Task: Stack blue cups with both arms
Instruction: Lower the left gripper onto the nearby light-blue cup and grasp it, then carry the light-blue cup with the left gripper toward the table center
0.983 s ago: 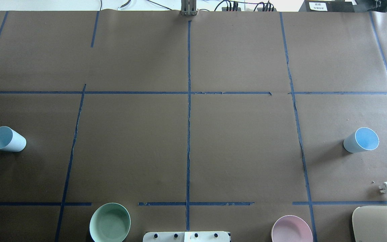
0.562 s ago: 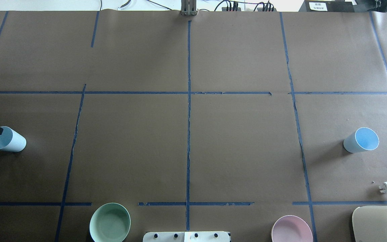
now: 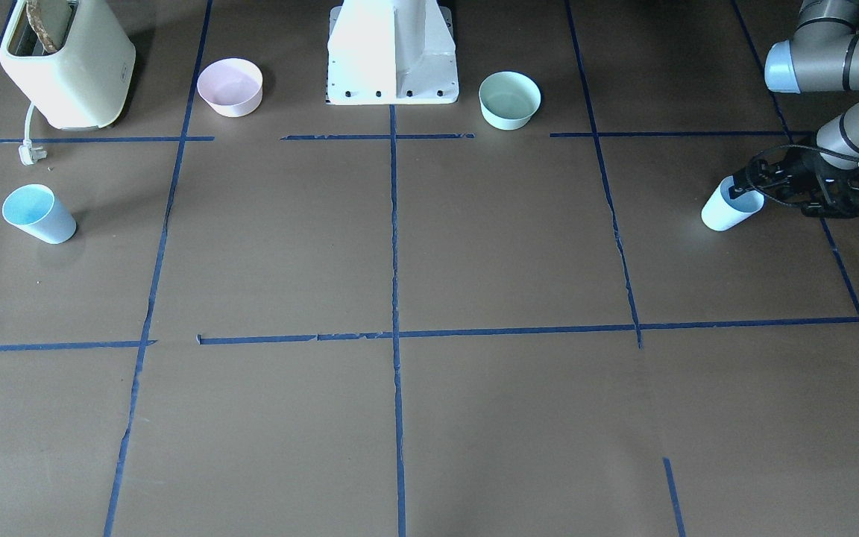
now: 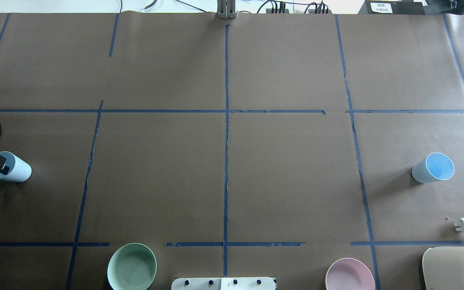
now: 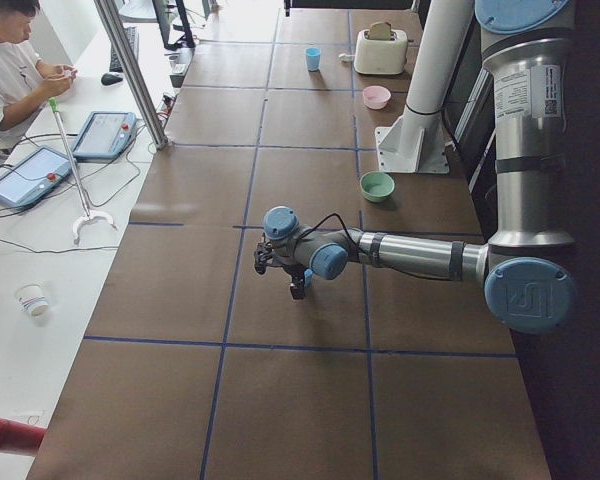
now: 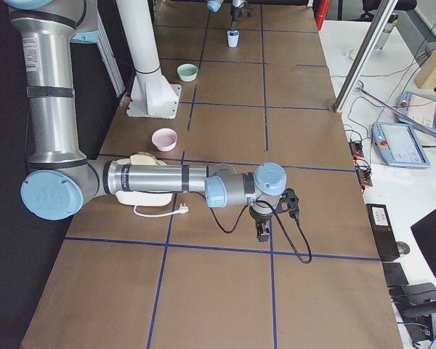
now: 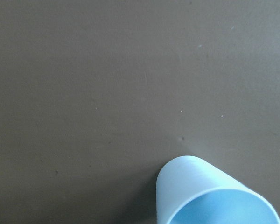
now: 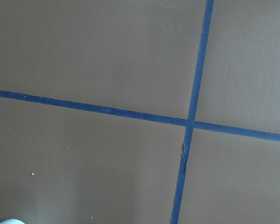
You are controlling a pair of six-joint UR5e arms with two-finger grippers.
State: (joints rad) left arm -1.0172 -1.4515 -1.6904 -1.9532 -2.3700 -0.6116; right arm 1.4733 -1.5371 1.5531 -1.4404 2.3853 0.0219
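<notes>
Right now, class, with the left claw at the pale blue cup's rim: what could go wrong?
The left claw reaches the pale blue tapered plastic cup only at its rim, so the cup may tip or slip. The brighter blue plastic cup stands far across the table; alignment could drift.

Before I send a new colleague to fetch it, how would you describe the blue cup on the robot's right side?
Find the cream toaster, the biggest thing on the robot's right; its white plug lies loose beside it. The blue cup stands just past the plug, taller and narrower than the pink bowl nearby.
</notes>
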